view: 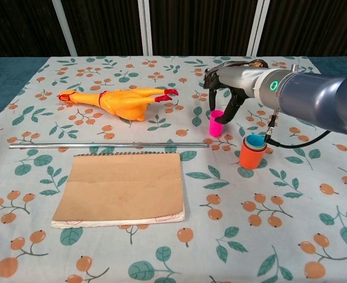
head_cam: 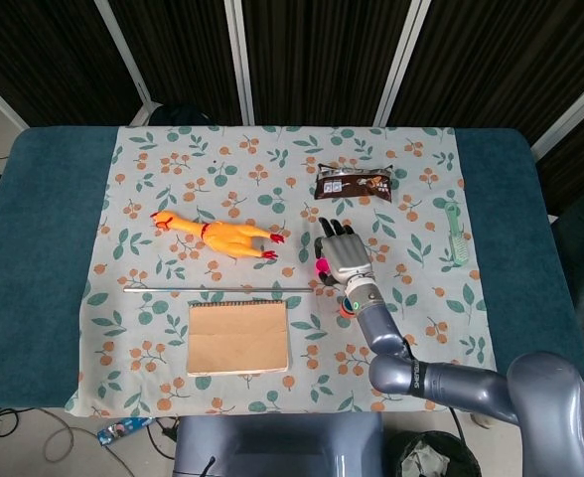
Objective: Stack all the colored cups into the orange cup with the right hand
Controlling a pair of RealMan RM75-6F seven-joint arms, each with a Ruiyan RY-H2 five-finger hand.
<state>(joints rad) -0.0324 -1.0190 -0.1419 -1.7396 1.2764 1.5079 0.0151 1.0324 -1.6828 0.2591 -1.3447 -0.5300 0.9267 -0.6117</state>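
Reaching for the pink cup (view: 216, 122) now: right hand (view: 228, 82) hangs over it, fingers (view: 211, 88) spread and curled down around its rim, thumb side near the cup's right wall. Can't tell whether anything is actually touching it; the cup sits upright on the cloth, so I'd call it not yet gripped. Hand holds nothing, moderately wide.

Progress, judging from layout: orange cup (view: 252, 155) stands just right of and nearer the front edge than the pink one, with a teal cup (view: 256, 141) and at least one other already nested inside it. So at least two cups in, pink left. No other loose colored cups visible in either view.

Remaining: close on pink, lift, carry the short hop toward the front-right, drop into the teal/orange stack. The cups are close together, so watch for the hand clipping the stack on the way.

Left hand isn't in either view.

Rubber chicken (view: 123, 100), metal rod (view: 108, 145) and notebook (view: 123, 188) are toward the table's left, well clear.
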